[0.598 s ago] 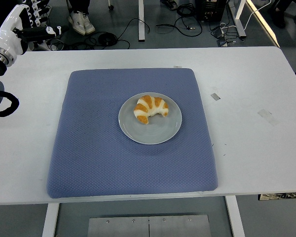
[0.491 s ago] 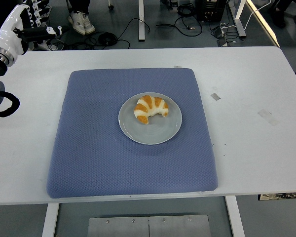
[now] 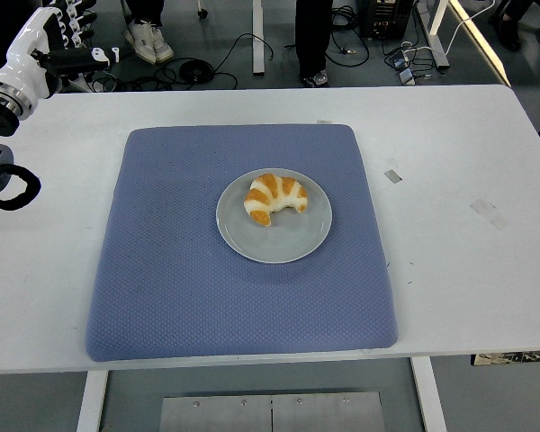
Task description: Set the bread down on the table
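grey plate point(image 3: 252, 241) mid blue mat point(image 3: 162, 270): holds croissant point(image 3: 274, 198) | no readable writing | left hand point(image 3: 58, 40) far-left, fingers spread, empty

Room as I see it from the head camera: white table point(image 3: 450, 297) filling most of the view; grey floor point(image 3: 225, 67) beyond its far edge; black cables point(image 3: 252, 45) trailing across it; white furniture legs point(image 3: 258, 36) upright; a person's dark trouser leg point(image 3: 311, 36) and white shoes point(image 3: 146, 40) at top; bright strip point(image 3: 481, 40) of light upper right
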